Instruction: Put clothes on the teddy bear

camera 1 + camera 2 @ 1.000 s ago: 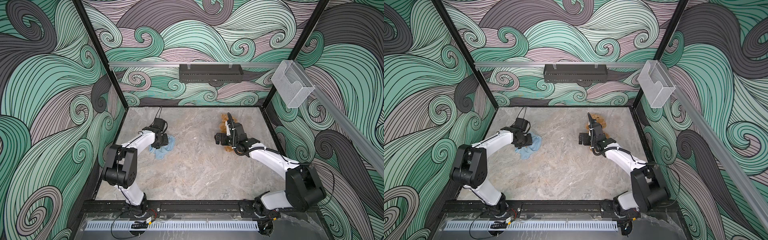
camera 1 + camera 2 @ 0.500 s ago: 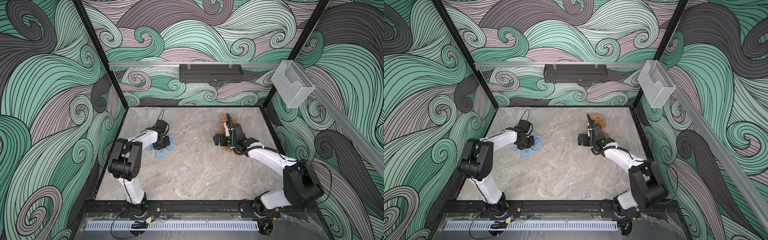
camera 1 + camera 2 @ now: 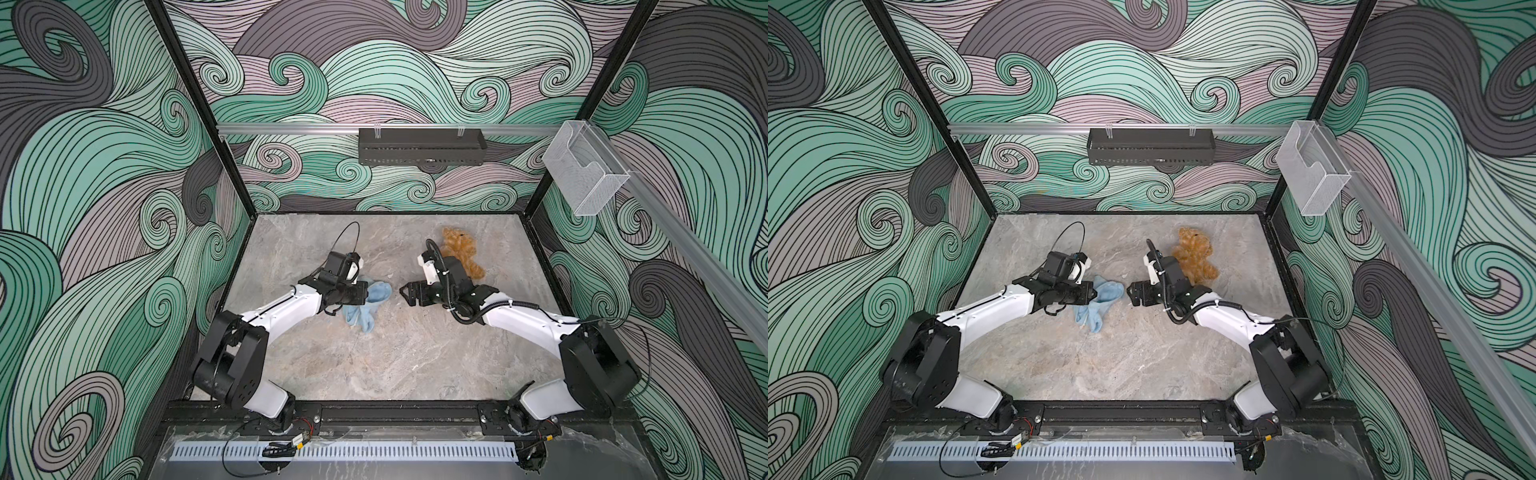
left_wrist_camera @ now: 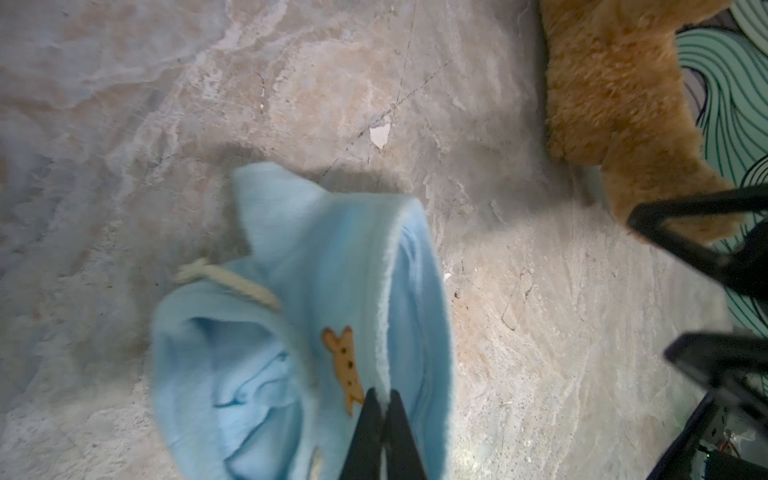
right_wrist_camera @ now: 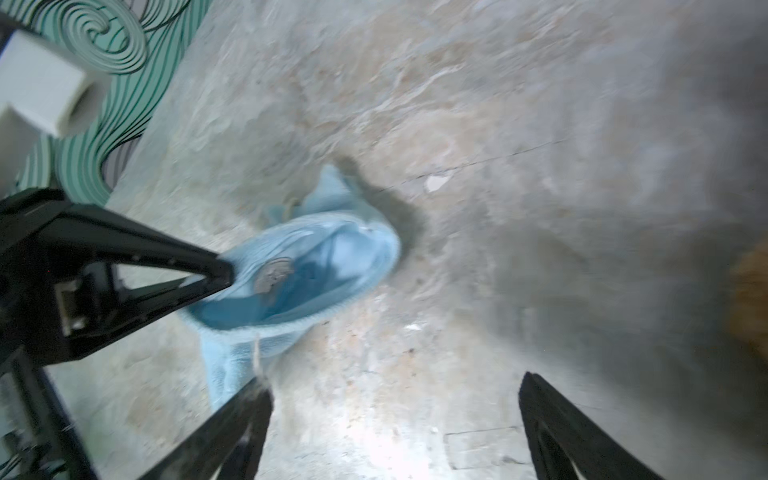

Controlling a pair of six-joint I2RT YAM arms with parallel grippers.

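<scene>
While the left jaws pinch the blue shirt [image 4: 324, 270], the right jaws gape near it.

Soft, even light fills both top views, edges bowed. Wrist views smear with motion blur; glare whitens the tabletop [image 5: 386, 440], and the teddy bear [image 5: 750, 299] is an orange smudge.

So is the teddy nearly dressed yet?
Not nearly. Done: the left gripper is pinched shut on the blue shirt, at its edge. In hand: the right gripper, open and empty, points at the shirt's opening. Left: the real dressing. The teddy bear lies bare beyond the right gripper, and the shirt has yet to go on it.
</scene>
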